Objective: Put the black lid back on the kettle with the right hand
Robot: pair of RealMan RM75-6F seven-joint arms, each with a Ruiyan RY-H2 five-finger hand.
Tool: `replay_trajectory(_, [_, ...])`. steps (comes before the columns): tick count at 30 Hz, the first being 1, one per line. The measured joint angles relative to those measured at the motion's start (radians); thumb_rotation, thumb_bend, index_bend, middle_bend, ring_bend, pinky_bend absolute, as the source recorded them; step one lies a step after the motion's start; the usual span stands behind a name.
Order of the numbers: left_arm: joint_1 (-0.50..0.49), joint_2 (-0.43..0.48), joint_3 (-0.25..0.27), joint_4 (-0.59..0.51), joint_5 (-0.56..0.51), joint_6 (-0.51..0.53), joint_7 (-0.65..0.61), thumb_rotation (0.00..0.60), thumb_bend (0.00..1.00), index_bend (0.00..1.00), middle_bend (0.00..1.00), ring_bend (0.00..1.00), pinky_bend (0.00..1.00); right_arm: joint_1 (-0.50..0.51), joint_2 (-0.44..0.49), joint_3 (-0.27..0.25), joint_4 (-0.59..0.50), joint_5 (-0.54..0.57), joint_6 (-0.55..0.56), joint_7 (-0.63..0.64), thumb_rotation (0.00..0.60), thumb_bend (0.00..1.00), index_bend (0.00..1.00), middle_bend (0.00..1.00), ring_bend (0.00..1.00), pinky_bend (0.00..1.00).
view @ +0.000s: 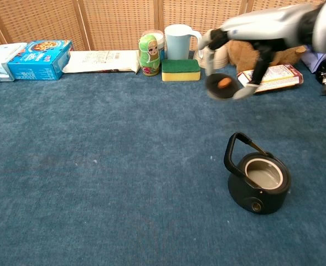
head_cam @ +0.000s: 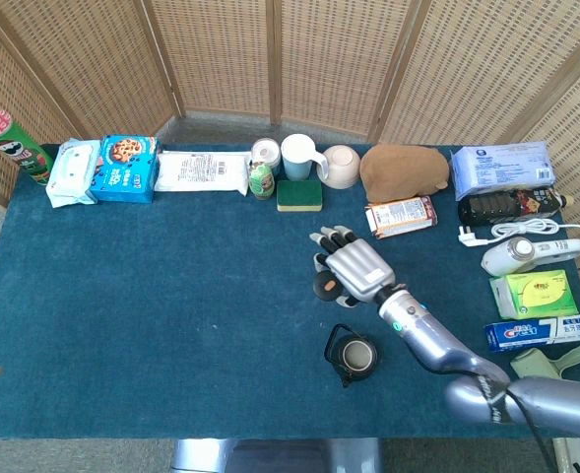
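The black lid with its orange knob hangs in the air, pinched by my right hand high above the table; in the head view most of it shows beside my right hand. The black kettle stands open on the blue cloth, handle raised at its left, below and right of the lid. From the head camera the kettle lies just below the hand. My left hand's fingertips show at the left edge of the head view.
Along the back stand a green sponge, a pale blue mug, a small green doll, a white bowl and a brown plush. A snack packet lies right of the lid. Boxes and toothpaste line the right edge.
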Motion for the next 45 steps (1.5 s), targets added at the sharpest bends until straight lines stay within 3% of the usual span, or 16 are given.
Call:
replay_trajectory(9, [-0.002, -0.007, 0.002, -0.008, 0.000, -0.005, 0.027, 0.600, 0.06, 0.00, 0.00, 0.00, 0.04, -0.072, 0.122, -0.049, -0.088, -0.110, 0.034, 0.042, 0.600, 0.26, 0.42, 0.10, 0.06, 0.00])
replay_trajectory(20, [-0.009, -0.014, 0.003, -0.019, -0.001, -0.017, 0.056, 0.600, 0.06, 0.00, 0.00, 0.00, 0.04, -0.191, 0.266, -0.147, -0.167, -0.333, 0.068, 0.157, 0.600, 0.26, 0.42, 0.10, 0.06, 0.00])
replay_trajectory(32, [-0.013, -0.015, 0.008, -0.023, 0.003, -0.024, 0.068, 0.600, 0.06, 0.00, 0.00, 0.00, 0.04, -0.222, 0.189, -0.189, -0.117, -0.415, 0.021, 0.204, 0.600, 0.26, 0.42, 0.10, 0.06, 0.00])
replay_trajectory(45, [-0.014, -0.010, 0.010, -0.024, -0.003, -0.030, 0.059, 0.600, 0.06, 0.00, 0.00, 0.00, 0.04, -0.225, 0.125, -0.187, -0.095, -0.414, -0.009, 0.186, 0.600, 0.26, 0.42, 0.10, 0.06, 0.00])
